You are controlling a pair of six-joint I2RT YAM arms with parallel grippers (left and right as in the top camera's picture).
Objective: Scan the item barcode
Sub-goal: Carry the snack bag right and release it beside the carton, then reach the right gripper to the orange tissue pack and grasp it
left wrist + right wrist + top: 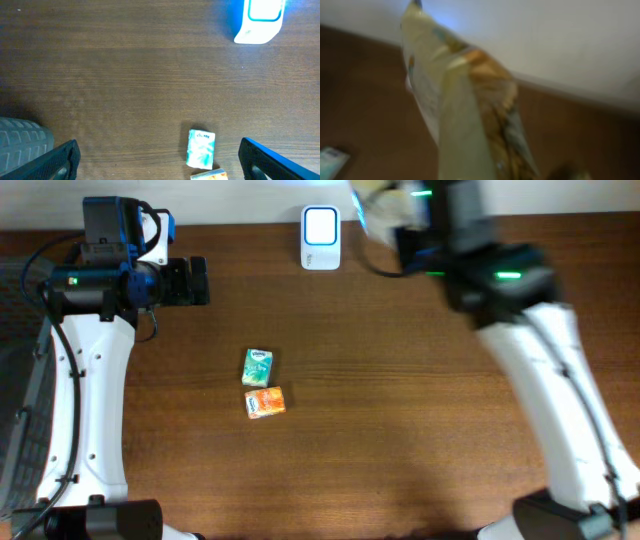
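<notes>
The right claw point(408, 228) is clamped shut on a pale, yellowish packet point(470, 105), which it holds blurred in the air at the tabletop's point(400, 440) 1 o'clock, just to the 2 o'clock side of the white scanner point(320, 225) standing at the far edge at 12 o'clock. The left claw point(196, 280) hangs at 10 o'clock with its jaws spread fully wide and nothing between them. A green pack point(257, 367) and an orange pack point(265, 402) lie close together on the wood towards 9 o'clock.
</notes>
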